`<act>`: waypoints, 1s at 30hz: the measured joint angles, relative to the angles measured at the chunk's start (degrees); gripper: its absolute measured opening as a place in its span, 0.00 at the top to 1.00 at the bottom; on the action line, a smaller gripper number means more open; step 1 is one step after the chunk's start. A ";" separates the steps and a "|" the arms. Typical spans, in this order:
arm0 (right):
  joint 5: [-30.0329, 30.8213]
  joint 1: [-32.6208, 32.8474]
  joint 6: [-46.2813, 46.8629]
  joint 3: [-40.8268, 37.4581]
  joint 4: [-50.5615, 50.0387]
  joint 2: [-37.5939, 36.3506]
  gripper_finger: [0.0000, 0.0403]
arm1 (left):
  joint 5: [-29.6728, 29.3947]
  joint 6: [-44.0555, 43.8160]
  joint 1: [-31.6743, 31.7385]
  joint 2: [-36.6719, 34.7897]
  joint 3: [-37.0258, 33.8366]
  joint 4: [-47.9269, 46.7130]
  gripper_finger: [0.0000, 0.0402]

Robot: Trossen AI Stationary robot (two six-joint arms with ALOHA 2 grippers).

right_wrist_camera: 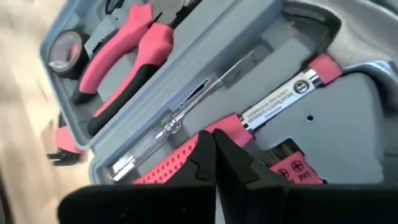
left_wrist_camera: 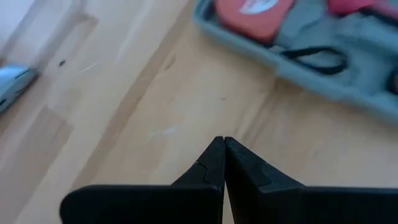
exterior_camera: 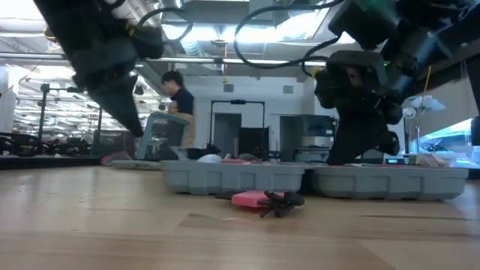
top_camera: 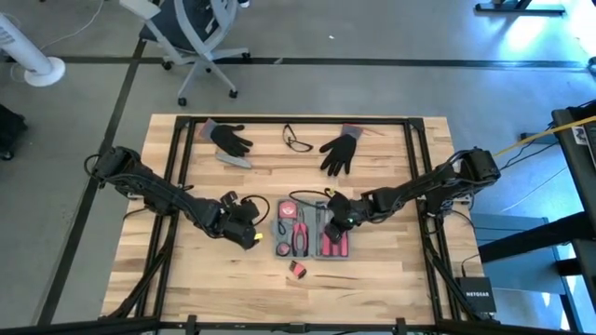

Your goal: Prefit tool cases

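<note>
The blue-grey tool case (top_camera: 312,231) lies open and flat on the table's middle, with pink-handled tools in its recesses; the low view shows its two halves (exterior_camera: 232,178) side by side. My right gripper (top_camera: 337,221) is shut and dips into the case's right half, its tips (right_wrist_camera: 214,140) at a pink handle (right_wrist_camera: 231,126) beside a clear-shafted screwdriver (right_wrist_camera: 180,118). My left gripper (top_camera: 253,234) is shut and hangs above bare wood just left of the case (left_wrist_camera: 311,68), its tips (exterior_camera: 135,127) clear of the table. My right gripper's shut fingertips come slanting down from the table's right onto the pink handle (right_wrist_camera: 231,126) in the case's right half. The fingers themselves cover the spot, so I cannot tell whether they touch it. My left gripper touches nothing.
A small pink holder with black keys (top_camera: 298,270) lies on the table near the case's front edge. Two black gloves (top_camera: 228,138) (top_camera: 340,149), glasses (top_camera: 298,140) and a slim grey bar (top_camera: 235,160) lie toward the far edge. A person (exterior_camera: 178,97) stands in the room behind.
</note>
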 joint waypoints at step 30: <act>-5.65 -4.75 -5.36 1.46 3.15 -0.90 1.00 | -1.26 -6.95 -0.14 -5.36 -1.80 -0.01 1.00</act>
